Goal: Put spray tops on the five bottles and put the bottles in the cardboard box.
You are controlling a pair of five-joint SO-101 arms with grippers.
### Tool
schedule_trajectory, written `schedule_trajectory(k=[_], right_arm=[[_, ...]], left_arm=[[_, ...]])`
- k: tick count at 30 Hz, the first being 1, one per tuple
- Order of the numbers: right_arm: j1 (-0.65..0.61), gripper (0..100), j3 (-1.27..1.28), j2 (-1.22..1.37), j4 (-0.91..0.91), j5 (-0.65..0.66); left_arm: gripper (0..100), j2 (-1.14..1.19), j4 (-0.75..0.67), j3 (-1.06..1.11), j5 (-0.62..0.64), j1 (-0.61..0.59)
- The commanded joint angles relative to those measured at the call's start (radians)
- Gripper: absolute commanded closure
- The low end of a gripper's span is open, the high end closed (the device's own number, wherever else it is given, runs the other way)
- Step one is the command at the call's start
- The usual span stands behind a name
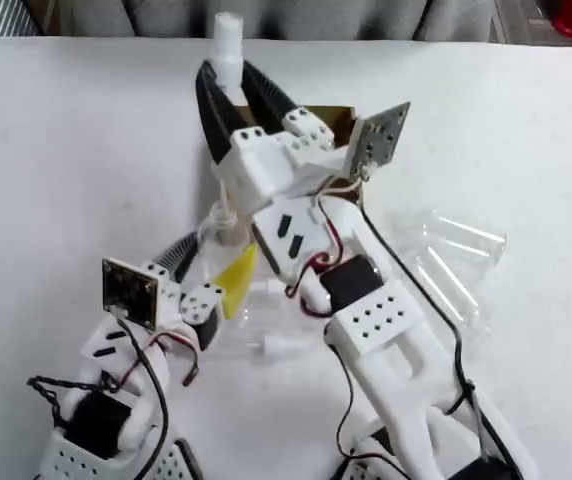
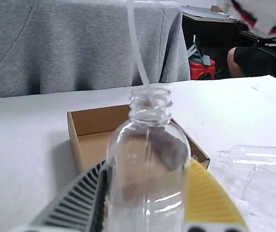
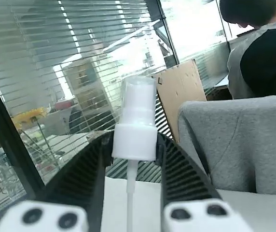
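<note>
Left gripper [image 2: 147, 174] clamps an upright clear plastic bottle [image 2: 147, 130], base cut off. Right gripper [image 3: 134, 145] pinches a white spray top [image 3: 135, 121] — its thin tube [image 2: 137, 53] dips into the bottle's neck. Behind, the cardboard box [image 2: 77, 130] — partly hidden — sits on the counter [image 2: 22, 145].

L end effector [image 2: 147, 203]: low, fingers clamped | R end effector [image 3: 134, 159]: raised above L, fingers clamped
</note>
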Motion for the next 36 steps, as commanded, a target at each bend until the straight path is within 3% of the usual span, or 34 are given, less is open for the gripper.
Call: schedule_trajectory(k=[1, 10, 25, 30, 36], right_arm=[[-0.01, 98.4, 0.026, -0.11, 0.038, 0.011], [-0.056, 98.4, 0.198, -0.335, 0.173, 0.014], [-0.145, 98.4, 0.212, -0.567, 0.604, 0.025], [-0.145, 98.4, 0.213, -0.579, 0.641, 0.141], [-0.145, 98.4, 0.213, -0.575, 0.601, 0.161]], left_arm=[[98, -0.015, -0.003, -0.012, -0.012, 0.019], [98, -0.015, -0.005, -0.014, -0.012, 0.018], [98, -0.015, -0.002, -0.014, -0.012, 0.016], [98, -0.015, -0.005, -0.014, -0.012, 0.016], [98, -0.015, -0.006, -0.014, -0.012, 0.016]])
